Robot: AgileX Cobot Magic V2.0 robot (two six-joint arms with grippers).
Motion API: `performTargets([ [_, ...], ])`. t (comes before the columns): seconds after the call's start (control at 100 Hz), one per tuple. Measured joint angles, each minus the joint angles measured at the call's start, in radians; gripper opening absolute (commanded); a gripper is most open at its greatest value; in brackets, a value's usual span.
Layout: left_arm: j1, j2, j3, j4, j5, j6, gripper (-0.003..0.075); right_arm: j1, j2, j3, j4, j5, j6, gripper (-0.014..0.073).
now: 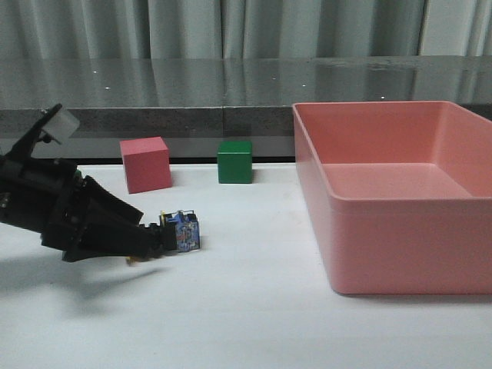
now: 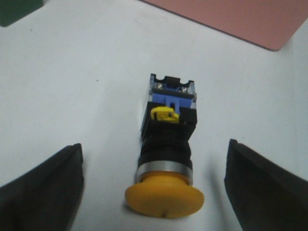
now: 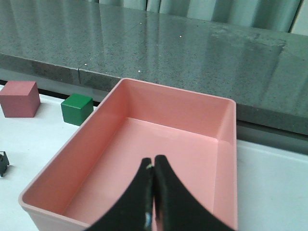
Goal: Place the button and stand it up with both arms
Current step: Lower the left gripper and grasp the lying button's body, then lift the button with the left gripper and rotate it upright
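As button [image 2: 166,149] lies on its side, lower left of front view, left gripper [image 2: 154,187] straddles it, jaws wide, touching nothing, likely pre-grasp; right gripper [image 3: 154,192] closed, empty, above bin [image 3: 226,120].

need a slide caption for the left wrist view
Button lying on its side on the white table, between the left gripper's open jaws.
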Motion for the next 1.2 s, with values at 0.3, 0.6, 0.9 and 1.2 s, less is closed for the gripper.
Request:
performTargets([
  [0.3, 0.001, 0.031, -0.006, -0.022, 0.010, 0.024, 0.0094, 0.000, 0.000, 0.000, 0.000, 0.000, 0.000, -0.0061],
  [0.6, 0.003, -0.001, -0.006, 0.019, 0.075, 0.048, -0.0020, 0.000, 0.000, 0.000, 0.000, -0.002, 0.000, -0.0061],
  [0.9, -0.012, -0.373, -0.049, 0.315, -0.207, -0.190, -0.0020, 0.000, 0.000, 0.000, 0.000, -0.002, 0.000, -0.0061],
  [1.2, -0.132, -0.559, -0.234, 0.930, -0.195, -0.629, -0.0020, 0.000, 0.000, 0.000, 0.000, -0.004, 0.000, -0.0061],
])
